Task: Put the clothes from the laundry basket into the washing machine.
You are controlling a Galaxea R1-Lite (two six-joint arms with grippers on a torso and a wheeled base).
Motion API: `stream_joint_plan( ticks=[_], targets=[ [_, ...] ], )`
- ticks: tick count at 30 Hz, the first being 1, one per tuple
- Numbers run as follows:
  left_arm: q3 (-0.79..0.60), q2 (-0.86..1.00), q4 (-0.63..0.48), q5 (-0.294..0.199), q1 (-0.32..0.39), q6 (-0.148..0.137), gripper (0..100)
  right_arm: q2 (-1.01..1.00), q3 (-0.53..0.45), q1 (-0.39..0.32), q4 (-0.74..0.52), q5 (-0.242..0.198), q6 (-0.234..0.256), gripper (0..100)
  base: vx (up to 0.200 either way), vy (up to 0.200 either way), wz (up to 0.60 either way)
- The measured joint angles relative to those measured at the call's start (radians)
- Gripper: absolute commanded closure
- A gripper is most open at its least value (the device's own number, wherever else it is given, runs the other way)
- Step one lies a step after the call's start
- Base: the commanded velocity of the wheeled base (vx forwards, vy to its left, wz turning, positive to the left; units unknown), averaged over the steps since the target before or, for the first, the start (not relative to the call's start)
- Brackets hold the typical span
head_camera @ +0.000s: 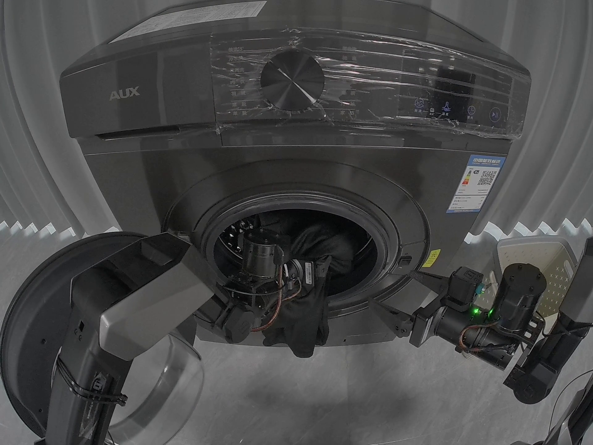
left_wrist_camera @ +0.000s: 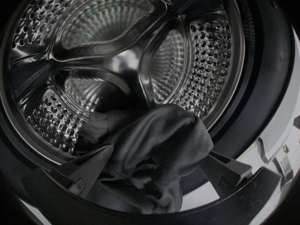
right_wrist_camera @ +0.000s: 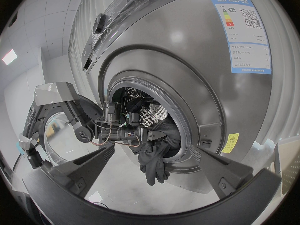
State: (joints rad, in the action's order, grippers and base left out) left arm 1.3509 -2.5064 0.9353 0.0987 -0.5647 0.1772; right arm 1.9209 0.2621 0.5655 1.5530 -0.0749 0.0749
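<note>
We see one washing machine (head_camera: 296,156) from the front, with its round door (head_camera: 37,329) swung wide to the robot's left so the opening is free for loading. The left arm reaches into that opening. In the left wrist view the left gripper (left_wrist_camera: 157,150) sits at the mouth of the steel drum (left_wrist_camera: 109,47). Its two fingers are spread wide, and a dark garment (head_camera: 302,322) is bunched between them and lies over them. We judge the garment is resting there rather than pinched. It is only halfway home. One part lies just inside the drum, and the rest spills over the lower rim of the opening and hangs down the front of the machine. It probably needs a push deeper.

The right gripper (right_wrist_camera: 152,146) hangs low beside the machine's right front, well apart from the garment. Its fingers are wide apart and hold nothing. Just behind that arm stands one pale, perforated laundry basket (head_camera: 543,261).

We count one garment, one basket, one machine and two grippers.
</note>
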Motion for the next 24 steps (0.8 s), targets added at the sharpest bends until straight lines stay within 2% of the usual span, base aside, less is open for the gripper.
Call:
stream_joint_plan(
  ticks=[3, 7, 13, 14, 24],
  targets=[
    [-0.003, -0.011, 0.004, -0.001, -0.004, -0.013, 0, 0.000, 0.001, 0.000, 0.000, 0.000, 0.000, 0, 0.000, 0.000, 0.00],
    [0.007, -0.048, 0.013, -0.001, 0.005, -0.048, 0, 0.000, 0.001, 0.001, 0.000, 0.000, 0.000, 0, 0.000, 0.000, 0.00],
    [0.019, -0.088, 0.010, -0.013, 0.007, -0.057, 0, 0.000, 0.002, 0.001, 0.000, -0.001, 0.000, 0, 0.000, 0.000, 0.00],
    [0.023, -0.092, 0.010, -0.013, 0.007, -0.057, 100, 0.000, 0.002, 0.001, 0.000, -0.001, 0.001, 0, 0.000, 0.000, 0.00],
    [0.061, -0.122, 0.015, -0.010, 0.007, -0.054, 100, 0.000, 0.009, 0.002, 0.000, -0.001, 0.001, 0, 0.000, 0.000, 0.00]
  ],
)
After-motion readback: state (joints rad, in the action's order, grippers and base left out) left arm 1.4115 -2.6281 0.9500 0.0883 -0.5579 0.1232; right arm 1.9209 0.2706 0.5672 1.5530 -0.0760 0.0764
